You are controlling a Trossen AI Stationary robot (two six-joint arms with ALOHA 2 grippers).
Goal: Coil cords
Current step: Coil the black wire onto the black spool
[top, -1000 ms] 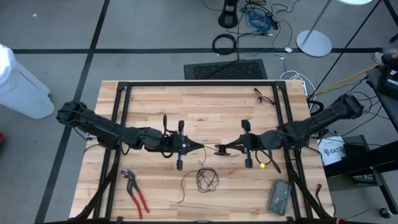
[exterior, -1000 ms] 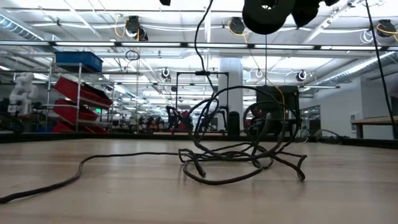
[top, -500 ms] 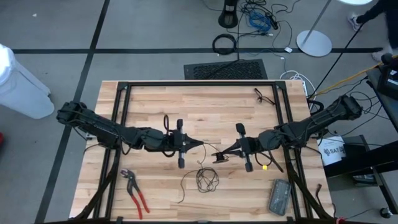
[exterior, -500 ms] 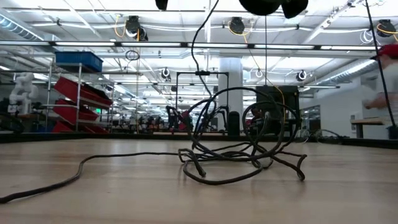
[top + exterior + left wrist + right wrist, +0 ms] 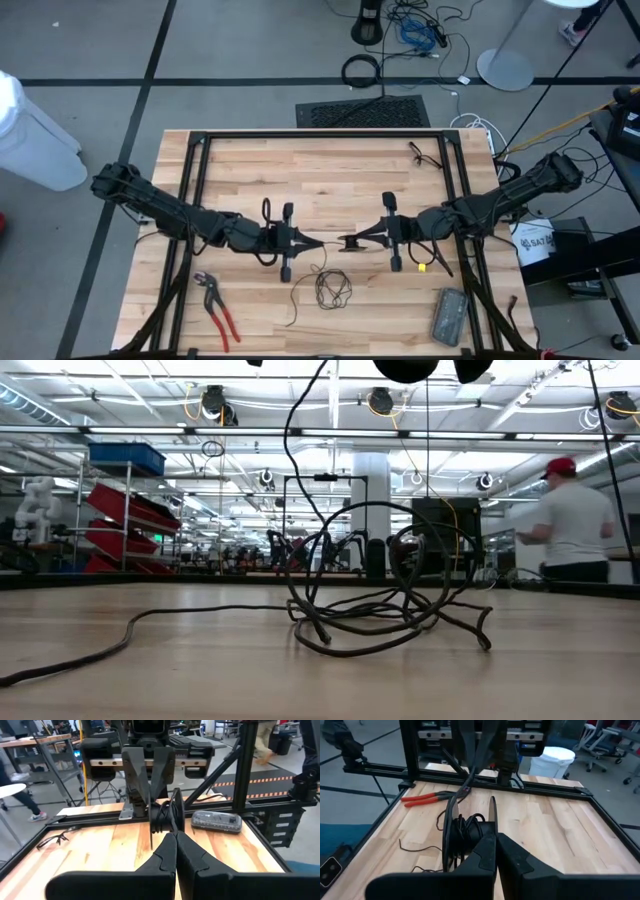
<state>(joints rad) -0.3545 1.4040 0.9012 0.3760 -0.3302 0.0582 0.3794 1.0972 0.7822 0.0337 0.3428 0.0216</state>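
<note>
The thin black cord lies partly as a loose tangle (image 5: 333, 288) on the wooden table, also in the low view (image 5: 385, 610). One strand rises from it (image 5: 292, 460) to the grippers. Its round dark puck (image 5: 348, 242) is a small reel with cord wound between two discs (image 5: 462, 832). My right gripper (image 5: 356, 241) is shut on the puck above the table's middle. My left gripper (image 5: 318, 242) faces it from the left, shut on the strand just beside the puck. My left gripper pinches a single strand of the cord (image 5: 466, 785) at its fingertips (image 5: 470, 770). It comes level from the table's left. The strand runs on to the puck and is clear of the table. My right gripper pinches one disc of the puck (image 5: 492, 817) at its rim between the two fingers. It comes level from the table's right. The puck stands on edge, lifted clear of the table, with cord wound on it (image 5: 161, 817).
Red-handled pliers (image 5: 216, 306) lie at the near left. A grey case (image 5: 448, 315) lies at the near right, and a small yellow piece (image 5: 422, 266) lies by the right arm. Glasses (image 5: 424, 155) lie at the far right. A black frame (image 5: 320, 135) rims the table.
My right gripper has dipped toward the table's near edge with the puck and come back up. My left gripper has drawn slightly toward the table's left and near edge. The rising strand has swung left in the low view, and the tangle's loops have shifted a little.
</note>
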